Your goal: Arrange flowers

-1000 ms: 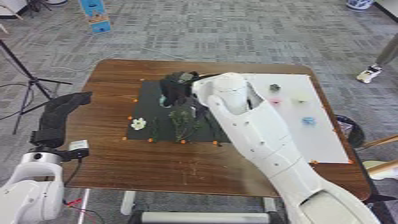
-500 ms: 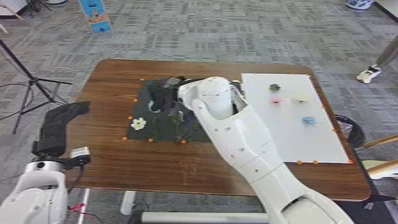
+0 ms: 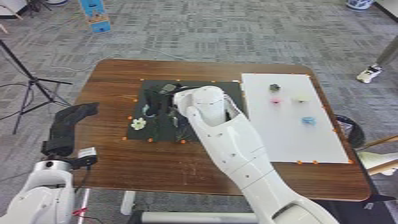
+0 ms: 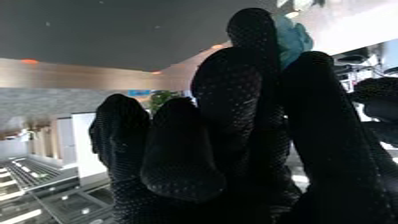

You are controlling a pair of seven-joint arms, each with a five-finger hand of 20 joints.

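1. A light blue flower is in the right hand, gripped between thumb and finger near their tips. Whether it has a stem, I cannot tell.
2. That hand is over the dark mat, its closed-in grip just wide enough for the flower; the arm crosses the table from the robot's right.
3. Near the held flower, in the right wrist view, are some white petals.
4. A white flower with a yellow centre lies on the mat, close to its left edge.
5. Thin green stems lie on the mat to the right of the white flower, partly hidden by the right arm.
6. On the white sheet, right of the mat, are four flower heads, apart from each other: a dark one, a pink one nearer the robot, a pale yellow one beside the pink, and a blue one nearest the robot.
7. Small orange marks dot the borders of mat and sheet.
8. The left hand is at the table's left side, well apart from the flowers, fingers loosely extended, holding nothing.
9. On the grey carpet to the left stands a black tripod.
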